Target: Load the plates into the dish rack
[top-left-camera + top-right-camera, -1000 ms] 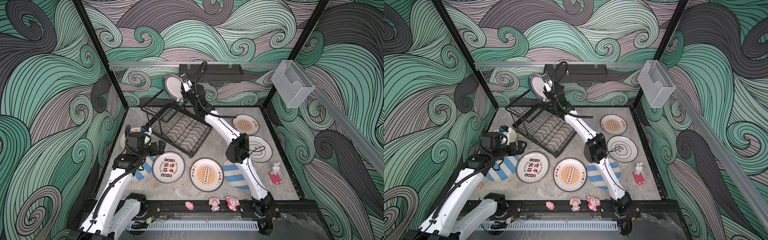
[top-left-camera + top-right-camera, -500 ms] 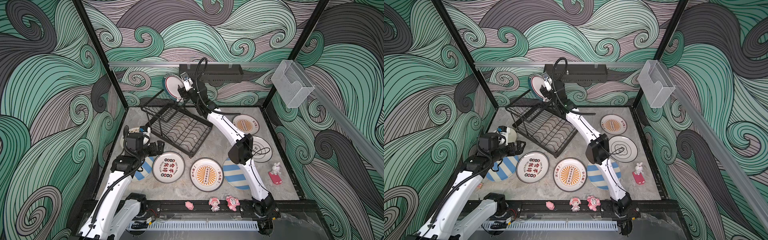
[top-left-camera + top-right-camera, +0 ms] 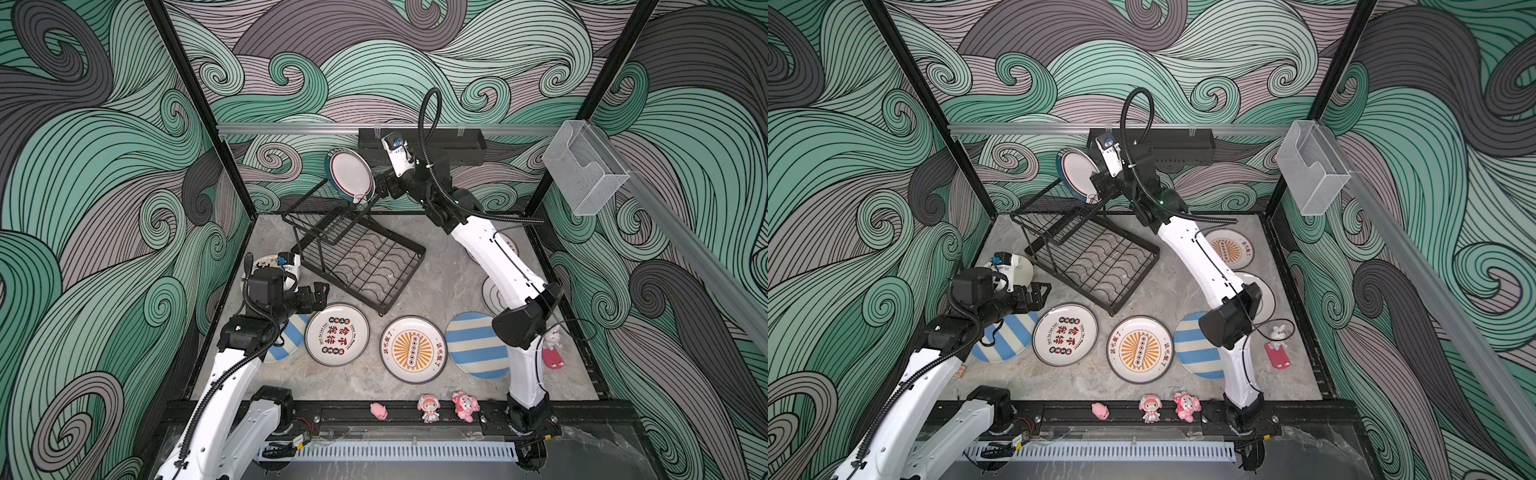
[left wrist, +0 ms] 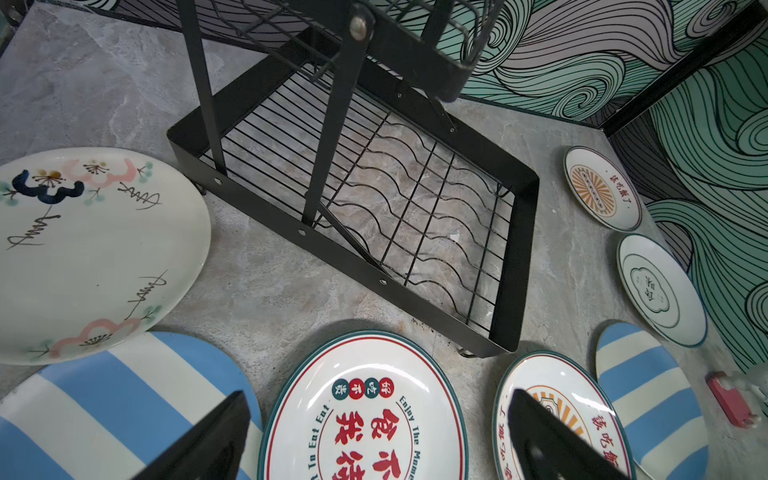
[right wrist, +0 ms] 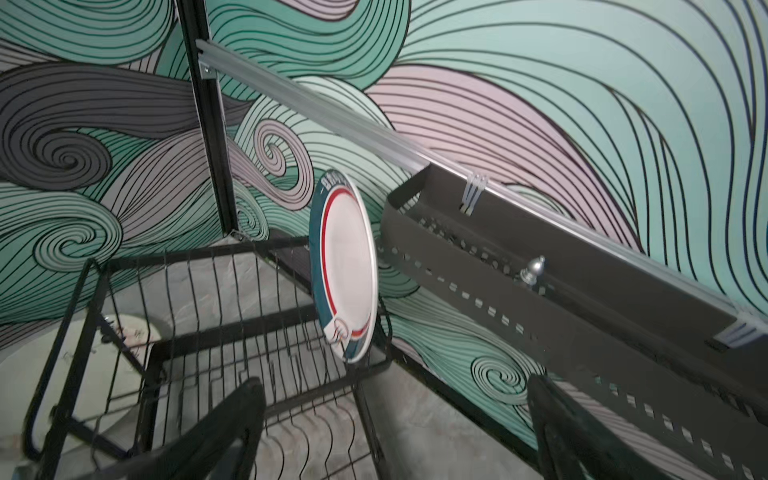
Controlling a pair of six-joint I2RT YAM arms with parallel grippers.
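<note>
Right hand (image 5: 395, 384) wide apart, clear of teal-rimmed plate (image 5: 349, 270) upright in dish rack (image 5: 232, 329); finger bases cropped.

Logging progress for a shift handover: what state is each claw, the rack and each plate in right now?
dish rack, one plate in upper tier, lower tray empty
teal-rimmed plate, standing on edge in that upper tier
right claw, open, empty, apart from that plate
left claw, open, empty
character plate, flat on table
front sunburst plate, flat on table
floral plate, flat on table
</note>
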